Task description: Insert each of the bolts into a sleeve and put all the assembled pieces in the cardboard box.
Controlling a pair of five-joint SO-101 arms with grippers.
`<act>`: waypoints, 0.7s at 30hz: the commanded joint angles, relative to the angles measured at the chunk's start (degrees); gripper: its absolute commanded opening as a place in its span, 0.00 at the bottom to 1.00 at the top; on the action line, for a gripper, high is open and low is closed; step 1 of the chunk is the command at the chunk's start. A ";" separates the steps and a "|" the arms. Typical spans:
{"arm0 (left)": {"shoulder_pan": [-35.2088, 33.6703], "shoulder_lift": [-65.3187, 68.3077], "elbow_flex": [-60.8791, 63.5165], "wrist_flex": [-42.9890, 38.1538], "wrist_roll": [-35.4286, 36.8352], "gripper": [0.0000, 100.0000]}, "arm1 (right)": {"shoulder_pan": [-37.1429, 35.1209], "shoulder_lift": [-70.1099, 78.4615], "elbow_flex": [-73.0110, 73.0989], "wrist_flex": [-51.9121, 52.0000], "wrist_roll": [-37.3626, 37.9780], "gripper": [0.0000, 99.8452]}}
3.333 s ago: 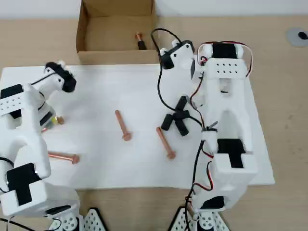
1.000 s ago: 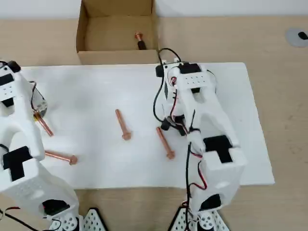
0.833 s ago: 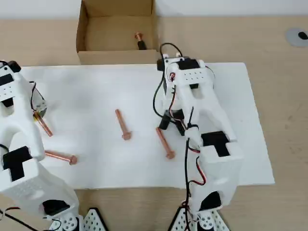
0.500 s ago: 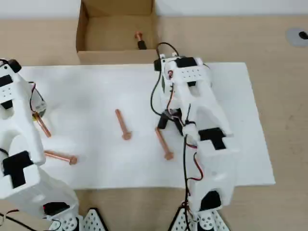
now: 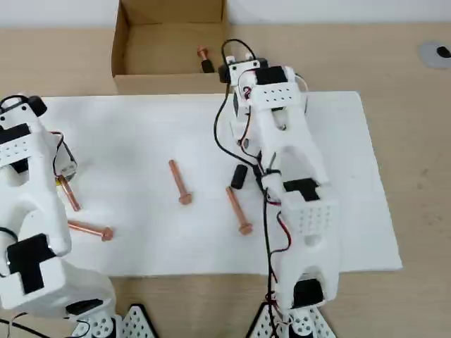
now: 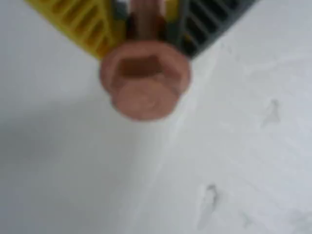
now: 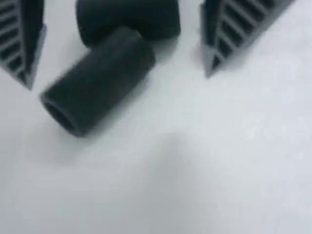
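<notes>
My left gripper (image 6: 146,29) is shut on a copper bolt (image 6: 145,83), head down just above the white mat; in the high view this bolt (image 5: 68,192) hangs at the mat's left side. My right gripper (image 7: 119,78) is open, low over the mat, with two black sleeves between its fingers: one lying sleeve (image 7: 97,90) and another (image 7: 129,19) behind it. The right arm (image 5: 282,134) covers the sleeve pile; one sleeve (image 5: 239,176) shows beside it. Three loose bolts lie on the mat (image 5: 180,183), (image 5: 238,210), (image 5: 89,229). The cardboard box (image 5: 127,53) holds one assembled piece (image 5: 205,60).
The white mat (image 5: 141,134) covers most of the wooden table. The box stands just past the mat's far edge. A grey disc (image 5: 435,52) lies at the far right corner. Arm bases stand at the near edge.
The right arm has stretched forward and come down over the sleeves, pushing them a little. The left arm with its bolt has shifted slightly toward the near side.
</notes>
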 commanded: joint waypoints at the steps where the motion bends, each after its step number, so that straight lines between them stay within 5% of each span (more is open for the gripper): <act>1: 0.70 -4.44 0.35 -0.62 -0.97 0.01 | -0.57 1.63 -4.00 0.18 -5.45 0.27; 10: 0.70 -8.13 2.64 -0.62 -1.76 0.01 | -0.40 2.86 -4.44 -0.09 -16.79 0.21; 13: 0.70 -8.75 2.90 -0.62 -1.76 0.01 | -0.22 3.03 -4.35 0.18 -18.20 0.14; 21: 0.62 -9.19 2.90 -0.62 -1.85 0.01 | 4.97 3.21 -0.75 0.00 -17.67 0.13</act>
